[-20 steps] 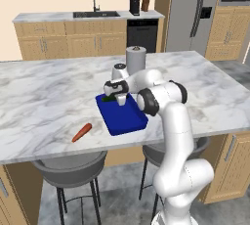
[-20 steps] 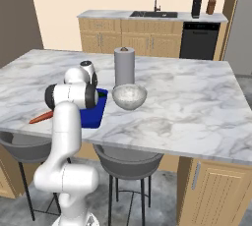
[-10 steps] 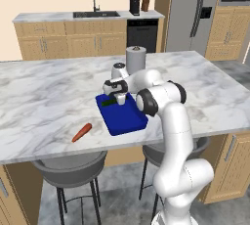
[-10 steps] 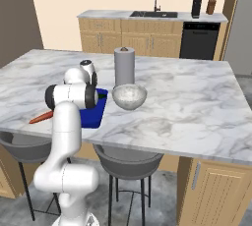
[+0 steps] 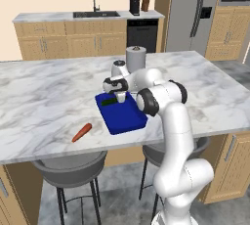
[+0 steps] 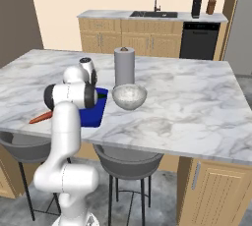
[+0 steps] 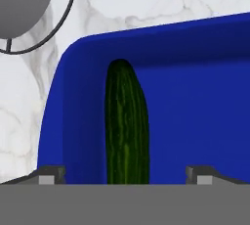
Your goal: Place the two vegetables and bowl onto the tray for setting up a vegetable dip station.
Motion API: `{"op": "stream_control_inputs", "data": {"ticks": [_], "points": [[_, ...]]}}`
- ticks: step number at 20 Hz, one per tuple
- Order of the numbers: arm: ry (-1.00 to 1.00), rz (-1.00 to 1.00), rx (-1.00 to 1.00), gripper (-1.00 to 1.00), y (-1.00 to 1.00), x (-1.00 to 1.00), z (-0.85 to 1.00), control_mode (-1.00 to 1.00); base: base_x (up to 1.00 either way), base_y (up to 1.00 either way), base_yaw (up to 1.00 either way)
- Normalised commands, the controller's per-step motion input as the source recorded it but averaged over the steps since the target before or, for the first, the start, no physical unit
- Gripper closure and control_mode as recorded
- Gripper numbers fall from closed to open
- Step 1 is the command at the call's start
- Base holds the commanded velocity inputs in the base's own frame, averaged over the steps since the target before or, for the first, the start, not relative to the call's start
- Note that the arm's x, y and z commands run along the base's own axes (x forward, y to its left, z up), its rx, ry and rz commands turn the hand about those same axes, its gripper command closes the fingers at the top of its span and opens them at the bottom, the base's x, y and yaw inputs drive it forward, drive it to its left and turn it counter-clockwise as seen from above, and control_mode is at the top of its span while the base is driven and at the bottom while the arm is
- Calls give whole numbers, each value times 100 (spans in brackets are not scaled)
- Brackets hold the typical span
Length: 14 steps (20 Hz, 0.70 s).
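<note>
Deep blue tray (image 7: 195, 97) held the cucumber (image 7: 127, 126), lying flat near one rim, its lower end cut off from the hand view. Gripper (image 7: 126, 174) hovered over it, jaws spread wide, touching nothing. Carrot (image 5: 81, 132) lay apart on the marble counter (image 5: 44, 97); the arm hid the bowl (image 6: 129, 96) from the left.

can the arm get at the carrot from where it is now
Probably yes. The carrot lies alone on bare counter, left of the tray as the left base view shows it, with nothing around it. The gripper stands open over the cucumber in the tray.
</note>
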Motion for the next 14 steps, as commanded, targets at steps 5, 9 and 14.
{"op": "stream_control_inputs", "data": {"ticks": [5,9,14], "points": [[-5,0,0,-100,-1,-36,58,-100,0,0,0],[-3,0,0,-100,0,-84,50,-100,0,0,0],[0,1,0,-100,23,-100,26,-100,0,0,0]]}}
